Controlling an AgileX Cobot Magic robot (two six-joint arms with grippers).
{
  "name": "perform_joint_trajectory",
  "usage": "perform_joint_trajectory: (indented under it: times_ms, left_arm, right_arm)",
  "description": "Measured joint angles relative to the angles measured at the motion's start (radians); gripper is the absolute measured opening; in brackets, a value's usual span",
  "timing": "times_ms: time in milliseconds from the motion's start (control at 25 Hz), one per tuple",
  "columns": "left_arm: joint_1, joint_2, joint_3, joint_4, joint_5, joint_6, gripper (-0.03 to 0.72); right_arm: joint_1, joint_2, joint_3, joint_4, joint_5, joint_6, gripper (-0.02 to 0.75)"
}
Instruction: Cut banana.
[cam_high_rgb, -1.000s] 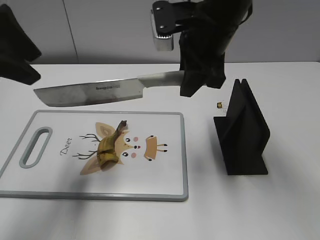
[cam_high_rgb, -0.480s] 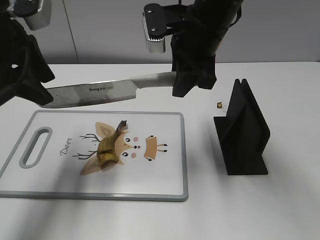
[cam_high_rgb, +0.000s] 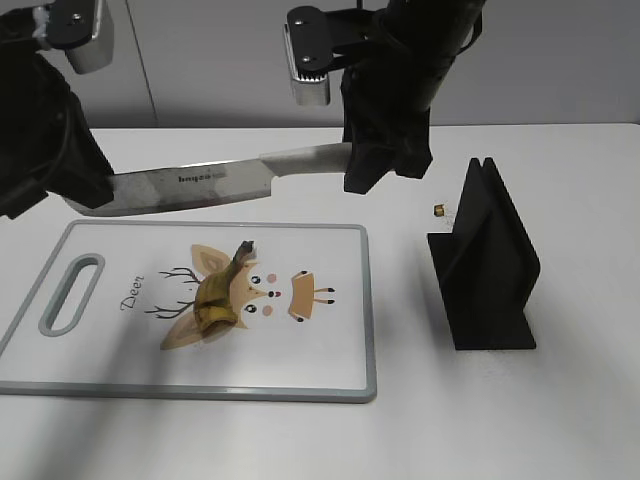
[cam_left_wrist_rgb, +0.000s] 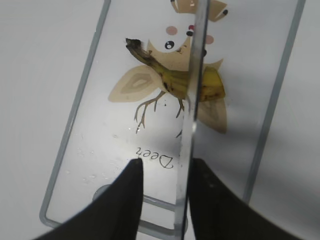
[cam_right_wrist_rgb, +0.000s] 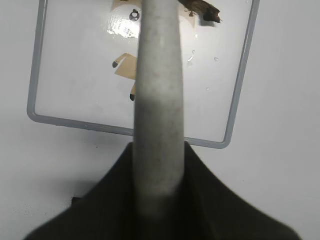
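A short piece of browned banana (cam_high_rgb: 213, 300) lies on the white deer-print cutting board (cam_high_rgb: 330, 350). My right gripper (cam_high_rgb: 365, 165) is shut on the grey handle of a large knife (cam_high_rgb: 190, 185), which hangs level above the board's far edge, blade pointing left. My left gripper (cam_high_rgb: 80, 190) is at the blade tip. In the left wrist view the blade (cam_left_wrist_rgb: 192, 100) runs edge-on between my open fingers (cam_left_wrist_rgb: 162, 170), close against the right finger, above the banana (cam_left_wrist_rgb: 170, 77) and board (cam_left_wrist_rgb: 235, 50). The right wrist view shows the handle (cam_right_wrist_rgb: 157, 100) in my jaws (cam_right_wrist_rgb: 159, 150), above the board (cam_right_wrist_rgb: 75, 75).
A black slotted knife stand (cam_high_rgb: 485, 265) stands on the white table right of the board. A small brown bit (cam_high_rgb: 439, 210) lies behind it. A grey wall closes the back.
The knife shifted a little left and down, then held still. My left arm came in from the left and now sits around the blade tip.
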Motion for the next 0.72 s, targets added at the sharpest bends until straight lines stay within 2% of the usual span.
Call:
perform_joint_trajectory:
  times_ms: [200, 360, 480, 600, 720]
  left_arm:
    - [0.000, 0.017, 0.000, 0.000, 0.006, 0.000, 0.345]
    - [0.000, 0.017, 0.000, -0.013, 0.002, 0.000, 0.323]
    - [0.000, 0.017, 0.000, -0.017, 0.002, 0.000, 0.212]
    - [0.000, 0.017, 0.000, -0.017, 0.003, -0.001, 0.037]
    - [-0.008, 0.017, 0.000, -0.014, 0.008, 0.005, -0.005]
  right_arm:
    - [0.001, 0.001, 0.000, 0.021, 0.000, 0.000, 0.160]
    - [0.001, 0.001, -0.001, 0.036, 0.001, 0.000, 0.160]
    - [0.001, 0.001, -0.001, 0.035, 0.001, 0.018, 0.160]
    - [0.001, 0.001, -0.001, 0.034, 0.007, 0.034, 0.160]
    - [0.001, 0.001, -0.001, 0.032, 0.023, 0.058, 0.160]
